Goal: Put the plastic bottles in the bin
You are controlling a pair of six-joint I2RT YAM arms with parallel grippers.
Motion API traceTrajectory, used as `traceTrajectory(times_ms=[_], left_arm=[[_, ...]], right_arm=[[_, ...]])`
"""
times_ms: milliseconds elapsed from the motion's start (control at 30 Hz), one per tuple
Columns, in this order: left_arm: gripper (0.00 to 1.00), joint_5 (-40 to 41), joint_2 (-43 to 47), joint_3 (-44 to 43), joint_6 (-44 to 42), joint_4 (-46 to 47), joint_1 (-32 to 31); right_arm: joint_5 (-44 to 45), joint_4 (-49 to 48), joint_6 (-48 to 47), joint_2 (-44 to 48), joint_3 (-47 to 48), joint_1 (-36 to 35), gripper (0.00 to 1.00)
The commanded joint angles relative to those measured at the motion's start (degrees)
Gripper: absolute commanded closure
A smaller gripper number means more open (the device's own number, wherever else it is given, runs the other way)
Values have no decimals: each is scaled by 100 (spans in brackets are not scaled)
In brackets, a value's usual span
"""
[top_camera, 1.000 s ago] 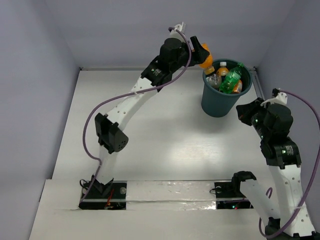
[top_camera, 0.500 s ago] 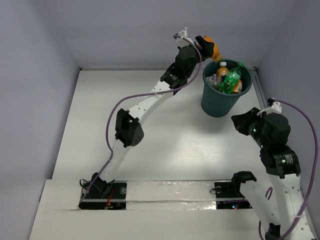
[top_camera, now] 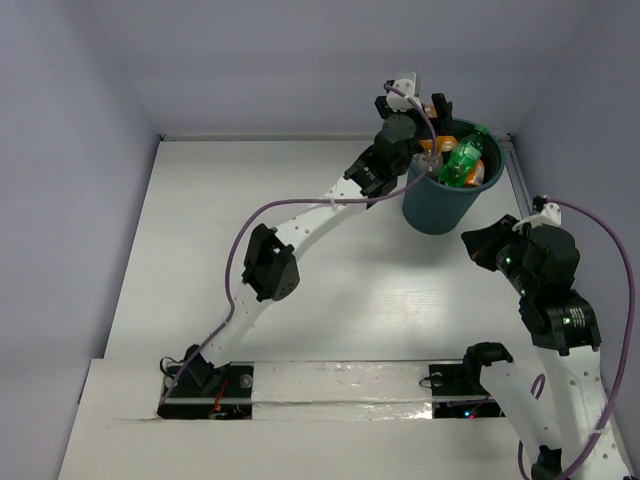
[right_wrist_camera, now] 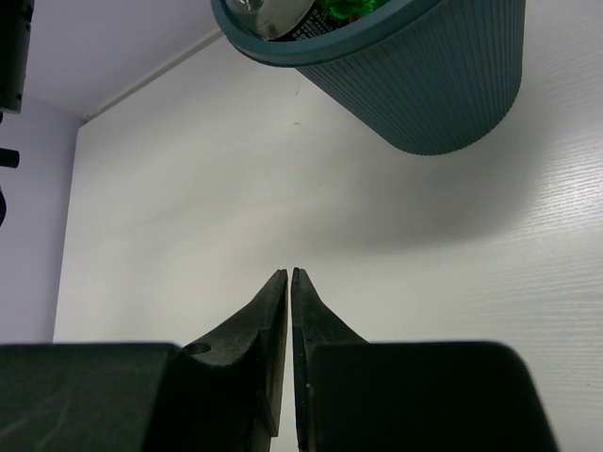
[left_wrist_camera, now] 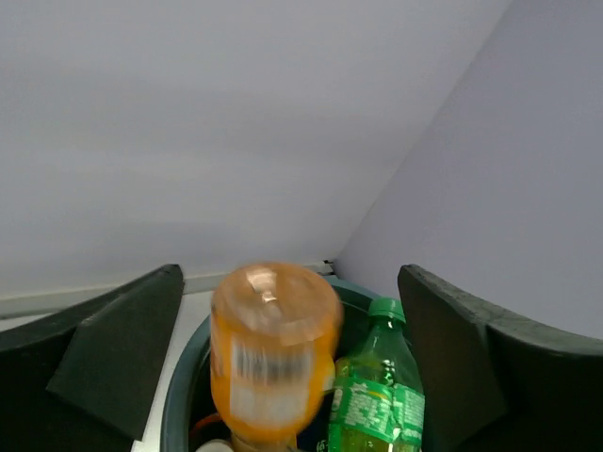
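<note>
Where the bottles are: heaped in the bin [top_camera: 438,205], which stands at the far right of the table [top_camera: 300,250]. A green bottle [top_camera: 463,160] lies on top with orange ones beside it. How many are inside cannot be counted.
Orange bottle [left_wrist_camera: 275,350]: blurred, its bottom toward the wrist camera, over the bin's mouth. It sits between the left fingers [left_wrist_camera: 113,363] and touches neither, as far as that view shows. I judge it loose and on its way in.
Left gripper [top_camera: 430,112]: above the bin's left rim, fingers spread wide, pinching nothing.
Right gripper [right_wrist_camera: 289,301]: fingers pressed together and empty, over bare table on the near side of the bin, near it but apart.
Done: nearly everything, by my judgement. No bottle shows on the table in the top view or the right wrist view.
Left: the orange bottle has yet to settle among the others. After that, nothing that shows. The arms and the bin hide parts of the table, so a stray bottle cannot be ruled out.
</note>
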State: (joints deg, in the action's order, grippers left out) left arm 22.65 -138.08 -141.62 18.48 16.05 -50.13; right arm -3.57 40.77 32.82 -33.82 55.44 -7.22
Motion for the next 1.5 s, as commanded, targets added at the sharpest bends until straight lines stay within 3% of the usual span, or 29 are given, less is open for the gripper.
traceTrajectory(times_ms=[0,233,367,500,633,833,867,967,1000,1133,1300,1467], left_arm=[[2,266,255,3,-968,574,-102],[1,230,737,503,-1470,609,-269],[1,187,1063,338,-1645,391,-340],[1,81,1887,564,-1524,144,-453],[1,133,2976,1407,-1138,-163,-454],[1,318,4830,3208,-137,-1463,-392],[1,301,5069,3489,31,-1882,-305],[1,239,6054,4571,610,-2630,-173],[1,222,6535,5008,683,-2799,-173],[1,-137,7627,5785,964,-3459,-173],[1,116,8436,5997,1325,-4398,-173],[1,91,8517,5927,1158,-4760,-173]], right_arm=[[67,-43,-65,7,265,-51,89],[102,-61,-83,-63,415,-51,88],[120,-78,-100,-107,555,-51,88],[120,-61,-109,-142,836,-51,88],[59,-34,-135,-230,1240,-51,88],[120,1,-363,-441,2135,-51,84],[137,27,-407,-484,2277,-51,81],[278,-8,-504,-643,2857,-51,57],[330,-86,-513,-704,2980,-51,40],[638,-368,-469,-722,3377,-51,9],[710,-1139,-312,-459,3080,-51,0],[129,-1528,137,-230,2525,-51,0]])
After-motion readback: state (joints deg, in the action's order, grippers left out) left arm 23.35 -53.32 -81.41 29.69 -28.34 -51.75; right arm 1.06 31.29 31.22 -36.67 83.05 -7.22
